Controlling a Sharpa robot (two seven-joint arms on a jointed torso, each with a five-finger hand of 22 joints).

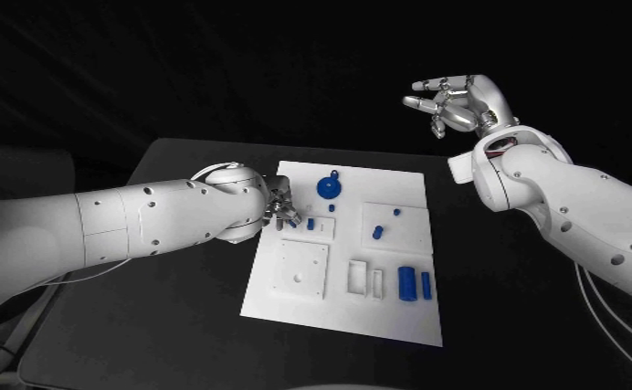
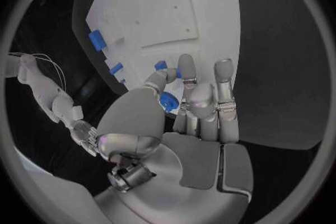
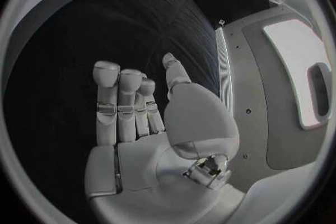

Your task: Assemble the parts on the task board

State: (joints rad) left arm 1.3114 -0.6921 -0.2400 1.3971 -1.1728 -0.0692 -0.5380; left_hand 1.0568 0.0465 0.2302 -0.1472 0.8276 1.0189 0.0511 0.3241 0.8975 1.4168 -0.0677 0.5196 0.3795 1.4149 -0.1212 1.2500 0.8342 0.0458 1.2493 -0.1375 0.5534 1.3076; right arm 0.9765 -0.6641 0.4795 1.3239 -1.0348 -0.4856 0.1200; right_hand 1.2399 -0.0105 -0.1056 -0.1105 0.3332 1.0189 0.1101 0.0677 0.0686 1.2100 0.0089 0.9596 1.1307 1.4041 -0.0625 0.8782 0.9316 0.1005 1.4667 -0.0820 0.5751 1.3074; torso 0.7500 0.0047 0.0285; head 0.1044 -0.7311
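Note:
The white task board (image 1: 345, 258) lies mid-table. On it are a round blue part (image 1: 328, 189), a small blue part (image 1: 310, 223), a blue peg (image 1: 377, 232) and two blue bars (image 1: 415, 284). My left hand (image 1: 277, 209) is low over the board's left edge, right beside the small part. In the left wrist view a blue piece (image 2: 168, 102) shows in the gap between the thumb and fingers of the left hand (image 2: 192, 103); I cannot tell whether it is held. My right hand (image 1: 461, 102) hangs high beyond the board's far right corner, fingers apart and holding nothing.
Raised white blocks (image 1: 301, 268) and slots (image 1: 358, 277) stand on the board's near half. Bare black table (image 1: 158, 335) surrounds the board. My left forearm (image 1: 145, 221) lies across the table's left side.

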